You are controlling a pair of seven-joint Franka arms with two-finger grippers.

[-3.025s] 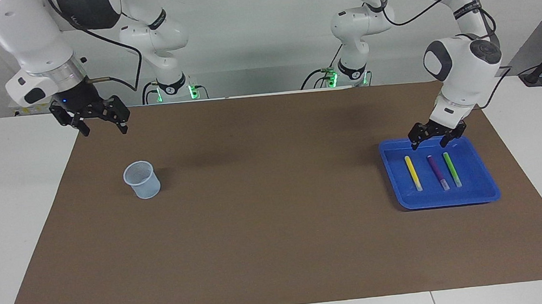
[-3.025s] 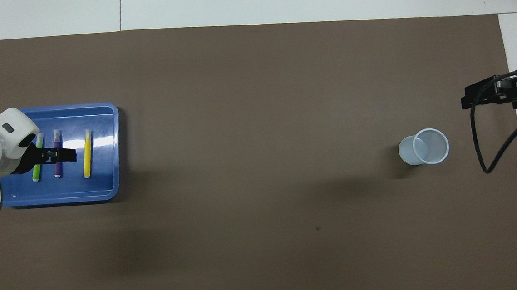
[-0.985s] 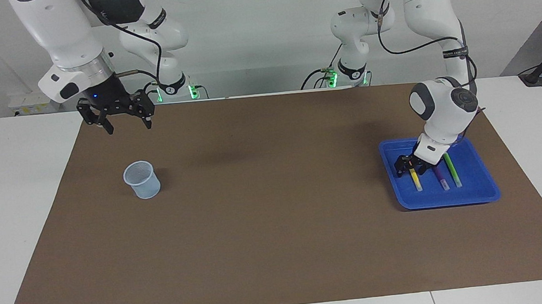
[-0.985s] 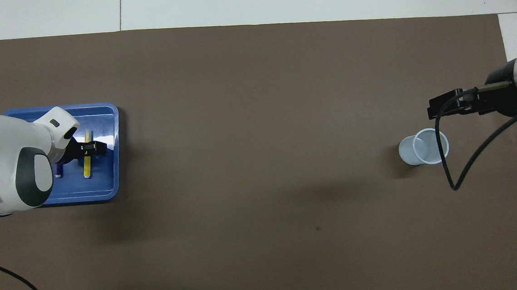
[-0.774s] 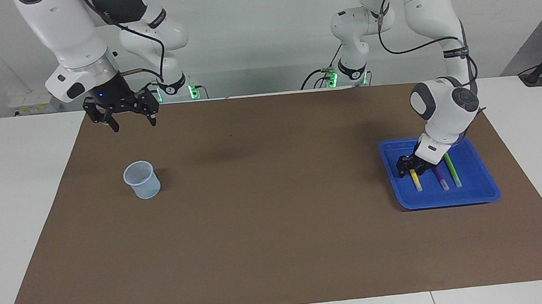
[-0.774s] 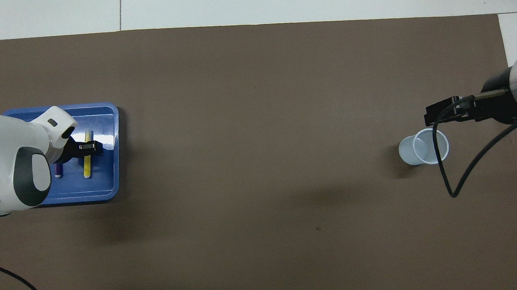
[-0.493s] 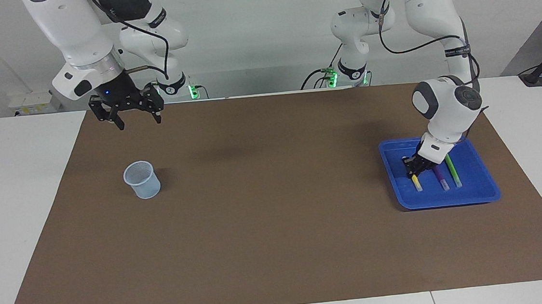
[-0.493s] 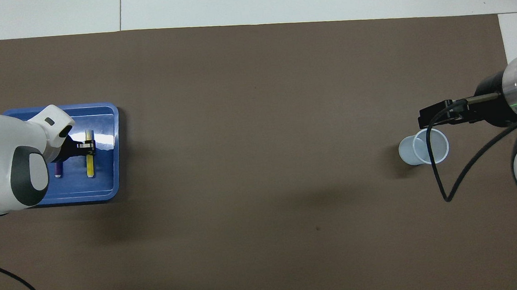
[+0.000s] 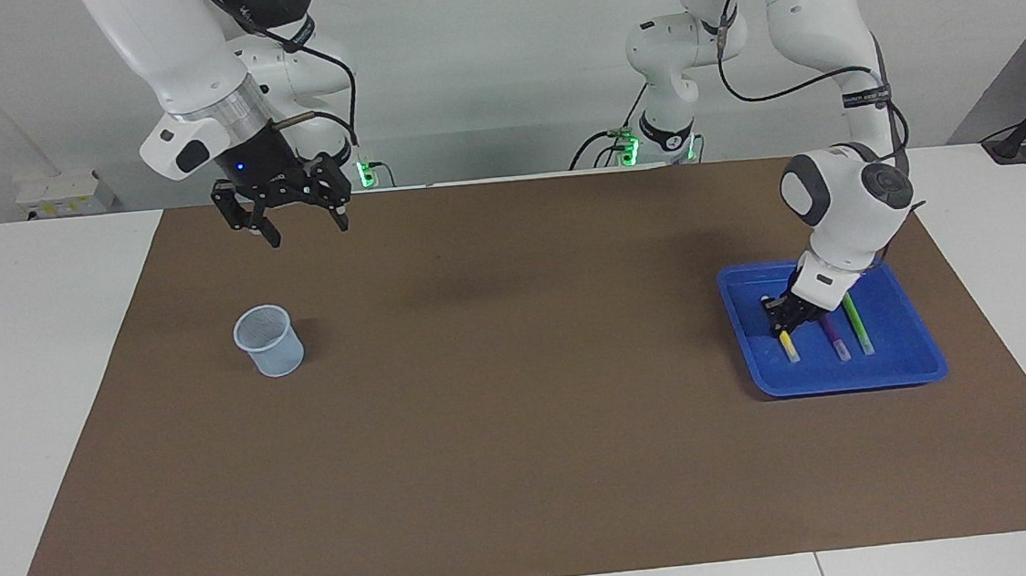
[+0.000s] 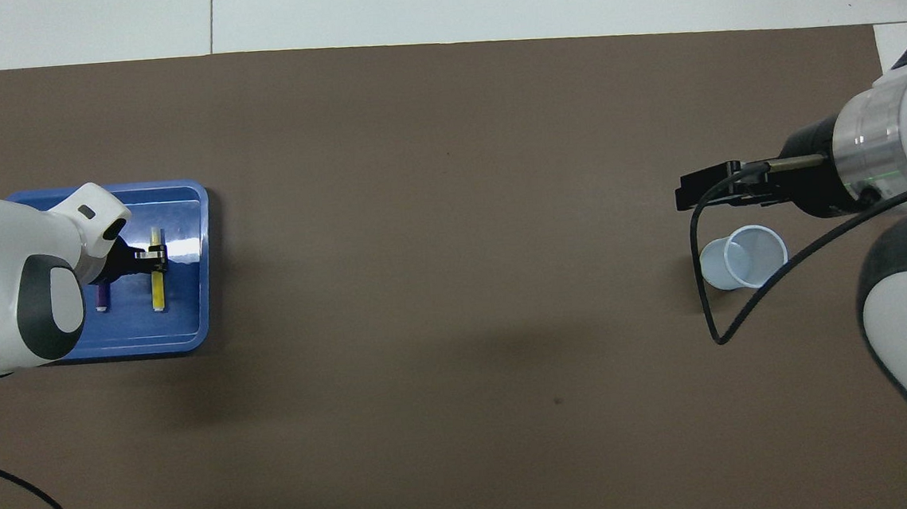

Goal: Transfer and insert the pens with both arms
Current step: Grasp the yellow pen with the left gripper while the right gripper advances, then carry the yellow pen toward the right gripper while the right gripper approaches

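3 pens lie in the blue tray (image 9: 904, 365) at the right of the facing view: yellow pen (image 9: 789, 346), purple pen (image 9: 835, 337), green pen (image 9: 856, 321). left gripper (image 9: 783, 318) is down in the tray, clamped on the yellow pen. right gripper (image 9: 299, 226) hangs spread wide at upper left, over the brown mat (image 9: 522, 397), above the pale cup (image 9: 269, 341).

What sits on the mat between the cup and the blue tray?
Nothing: in both views the brown mat is bare between the cup and the blue tray, which stand at the two ends of the table.
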